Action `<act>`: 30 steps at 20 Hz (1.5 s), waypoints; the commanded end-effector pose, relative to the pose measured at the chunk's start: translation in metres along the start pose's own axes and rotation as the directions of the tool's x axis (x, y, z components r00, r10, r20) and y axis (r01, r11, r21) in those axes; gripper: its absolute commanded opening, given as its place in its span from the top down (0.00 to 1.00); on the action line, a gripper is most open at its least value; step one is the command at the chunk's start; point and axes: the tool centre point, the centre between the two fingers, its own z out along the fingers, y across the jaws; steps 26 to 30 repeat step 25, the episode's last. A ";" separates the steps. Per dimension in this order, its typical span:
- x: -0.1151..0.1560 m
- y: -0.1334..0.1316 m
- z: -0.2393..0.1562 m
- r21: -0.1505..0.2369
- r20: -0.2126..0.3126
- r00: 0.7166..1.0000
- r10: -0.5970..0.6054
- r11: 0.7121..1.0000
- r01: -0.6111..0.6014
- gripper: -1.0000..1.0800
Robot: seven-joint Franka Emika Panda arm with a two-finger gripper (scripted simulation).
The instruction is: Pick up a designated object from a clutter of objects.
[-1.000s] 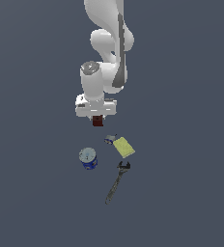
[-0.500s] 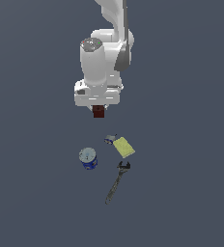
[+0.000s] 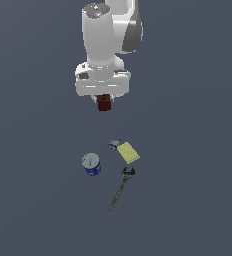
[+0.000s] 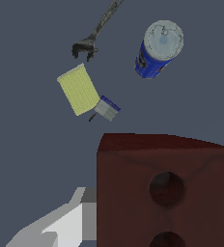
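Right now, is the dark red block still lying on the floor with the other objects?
No, the dark red block hangs in the gripper, well above the blue can.

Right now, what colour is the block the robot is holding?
Dark red-brown block, with round dark holes; clearest in the wrist view.

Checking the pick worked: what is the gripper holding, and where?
The gripper holds the dark red block by its upper end, lifted above the clutter.
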 end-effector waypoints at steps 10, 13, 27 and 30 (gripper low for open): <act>0.012 -0.017 -0.098 0.003 -0.002 1.000 -0.002 1.000 0.002 1.00; 0.014 -0.020 -0.116 0.003 -0.002 1.000 -0.002 1.000 0.002 1.00; 0.021 -0.026 -0.149 0.004 -0.002 1.000 -0.002 1.000 0.002 1.00; 0.021 -0.026 -0.149 0.004 -0.002 1.000 -0.002 1.000 0.002 1.00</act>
